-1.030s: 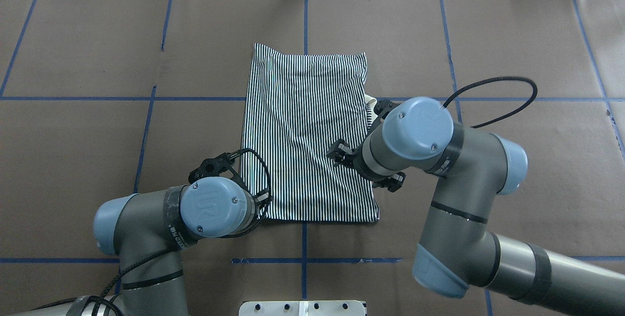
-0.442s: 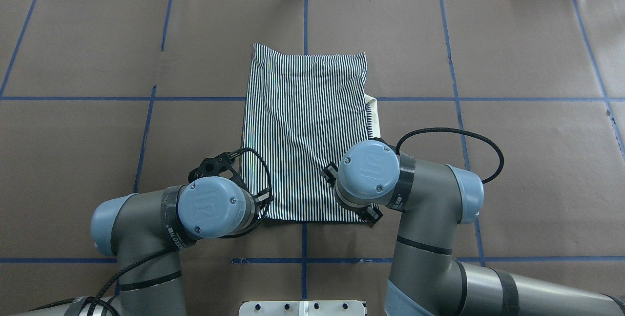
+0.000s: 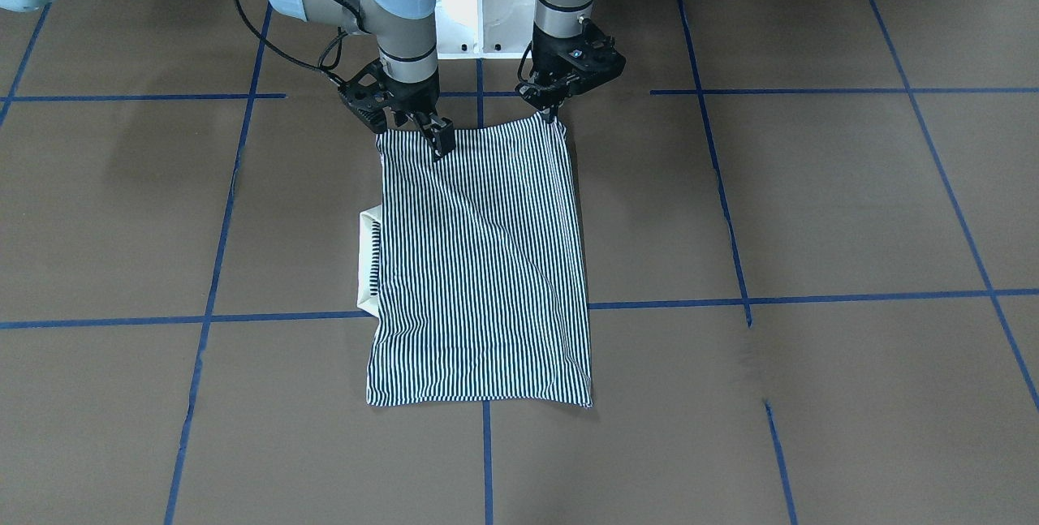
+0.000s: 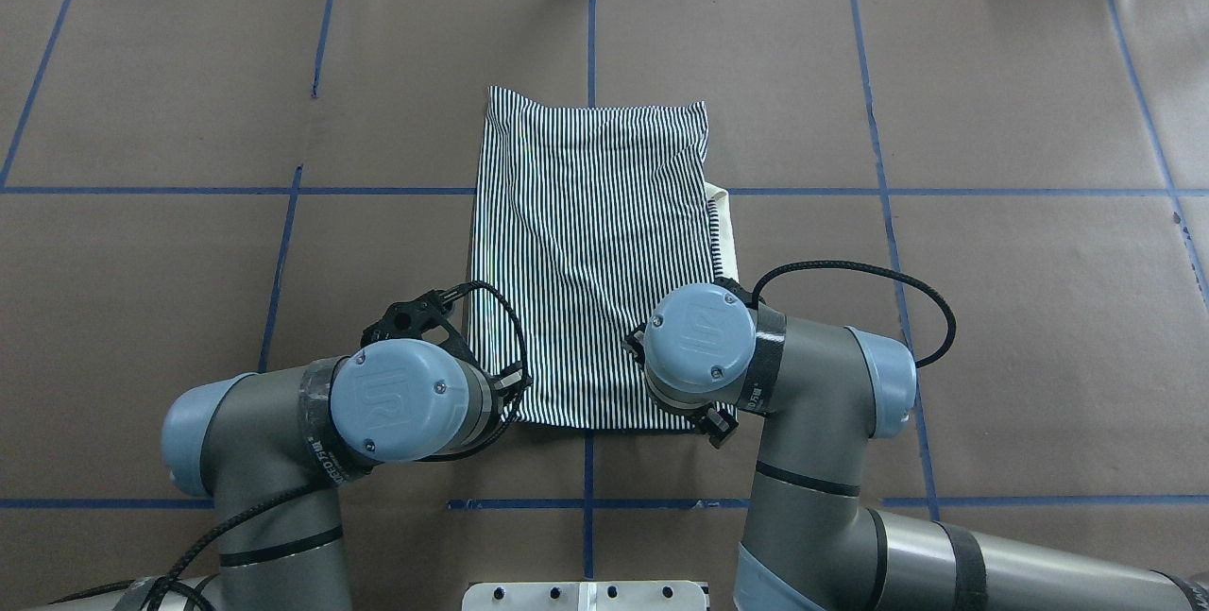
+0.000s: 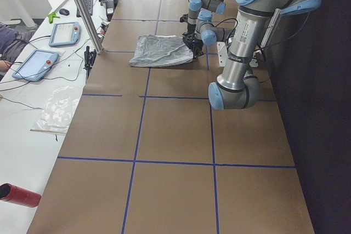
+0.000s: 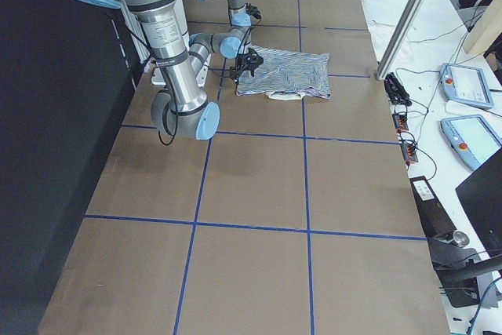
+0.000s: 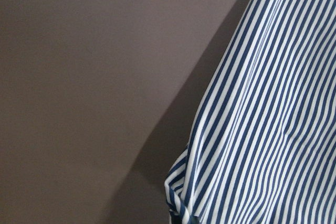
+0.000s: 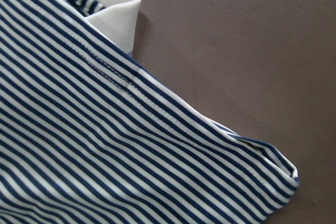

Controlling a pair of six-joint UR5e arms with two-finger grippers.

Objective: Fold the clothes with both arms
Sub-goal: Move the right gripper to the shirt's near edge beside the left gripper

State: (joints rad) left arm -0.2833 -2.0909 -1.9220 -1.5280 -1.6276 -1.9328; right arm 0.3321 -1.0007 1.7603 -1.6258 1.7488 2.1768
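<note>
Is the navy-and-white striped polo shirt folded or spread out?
Folded: the striped polo shirt lies as a rectangle, no sleeves showing, cream collar peeking from its side.

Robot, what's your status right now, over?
Left end effector shut on polo shirt corner. Right end effector open over other near corner. Nothing in the way.

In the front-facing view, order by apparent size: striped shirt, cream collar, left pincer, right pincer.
Largest: striped shirt.
Then left pincer and right pincer, alike, unranked.
Smallest: cream collar, only a strip showing.
</note>
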